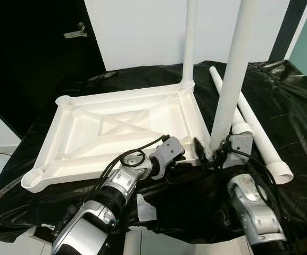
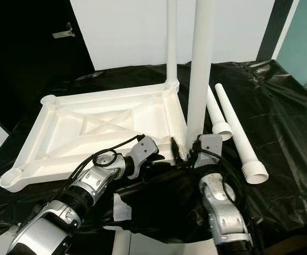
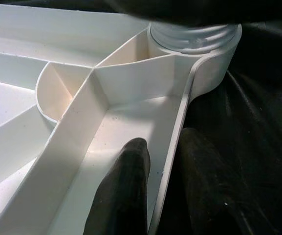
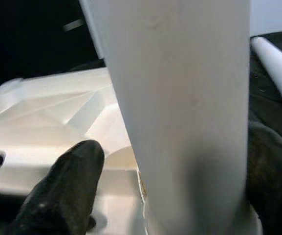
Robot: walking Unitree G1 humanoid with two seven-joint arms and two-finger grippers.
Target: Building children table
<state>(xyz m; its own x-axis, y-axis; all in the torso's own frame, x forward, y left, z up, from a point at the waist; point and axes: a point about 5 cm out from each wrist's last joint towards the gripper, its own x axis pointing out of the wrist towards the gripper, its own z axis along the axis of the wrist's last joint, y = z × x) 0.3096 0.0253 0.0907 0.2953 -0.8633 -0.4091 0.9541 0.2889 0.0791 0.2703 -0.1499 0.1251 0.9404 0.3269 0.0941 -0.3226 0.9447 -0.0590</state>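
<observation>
Your right gripper (image 1: 215, 153) is open around the base of an upright leg (image 1: 232, 85), one black finger (image 4: 65, 188) on the tabletop side of the tube and the other on the outer side, the white tube standing between them. That leg stands in the near right corner socket (image 3: 199, 46) of the upturned white tabletop (image 1: 116, 133), right at your fingertips.

Your left gripper (image 1: 191, 157) pinches the tabletop's near rim just beside that same socket: one finger (image 3: 123, 191) lies inside the tray on the white floor, the other outside against the black cloth, with the thin rim wall between them. The two grippers sit close together at this corner, yours on the left reaching in across the front edge.

Beyond your jaws, a second upright leg (image 1: 189, 42) stands in the far right corner. The two left corner sockets, one far (image 1: 64, 100) and one near (image 1: 32, 178), are open. Out past your right gripper, two loose legs (image 2: 238, 135) lie side by side on the black plastic sheet (image 1: 297, 122) covering the work surface, their threaded ends toward you. A scrap of white tape (image 1: 145, 206) sits on the sheet's front edge below your left wrist.
</observation>
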